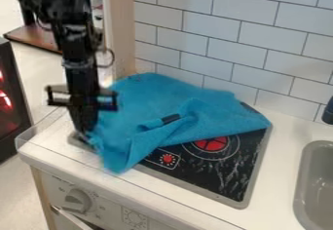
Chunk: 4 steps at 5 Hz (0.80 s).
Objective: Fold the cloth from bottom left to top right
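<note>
My black, upright tool is at the left edge of the blue, soft fabric cloth, near eight o'clock from its middle. It has the edge grasped. The cloth lies rumpled over the black toy stovetop with red burner marks, one part hanging over toward seven o'clock onto the white bench. I judge the fold is not done. To do it well, I should keep one firm pinch at the corner, then lift a little and carry it toward one o'clock, slowly, because loose creases may drag together.
</note>
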Each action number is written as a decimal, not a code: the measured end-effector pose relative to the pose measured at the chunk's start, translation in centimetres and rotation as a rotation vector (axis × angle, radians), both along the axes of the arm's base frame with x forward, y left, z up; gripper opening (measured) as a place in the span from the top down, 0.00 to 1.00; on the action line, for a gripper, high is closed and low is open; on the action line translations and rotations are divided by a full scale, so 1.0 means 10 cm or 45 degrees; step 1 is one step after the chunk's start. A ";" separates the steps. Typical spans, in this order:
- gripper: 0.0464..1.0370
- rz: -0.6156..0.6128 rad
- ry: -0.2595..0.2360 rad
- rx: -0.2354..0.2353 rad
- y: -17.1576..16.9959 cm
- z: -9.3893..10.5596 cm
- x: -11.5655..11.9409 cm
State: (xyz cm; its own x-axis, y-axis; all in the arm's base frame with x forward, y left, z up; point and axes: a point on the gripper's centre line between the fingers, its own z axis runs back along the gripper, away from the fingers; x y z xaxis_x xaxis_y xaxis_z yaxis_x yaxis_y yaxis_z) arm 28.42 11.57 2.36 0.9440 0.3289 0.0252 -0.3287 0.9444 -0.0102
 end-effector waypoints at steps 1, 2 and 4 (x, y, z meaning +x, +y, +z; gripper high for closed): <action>1.00 -0.010 -0.048 -0.048 -0.12 0.24 0.09; 1.00 -0.013 -0.065 -0.094 -0.27 0.37 0.22; 1.00 -0.034 -0.103 -0.117 -0.69 0.57 0.63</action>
State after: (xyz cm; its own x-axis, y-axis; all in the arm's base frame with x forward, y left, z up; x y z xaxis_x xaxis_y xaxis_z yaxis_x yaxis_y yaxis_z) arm 34.71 4.65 8.10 0.9485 0.3084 0.0725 -0.2984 0.9466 -0.1222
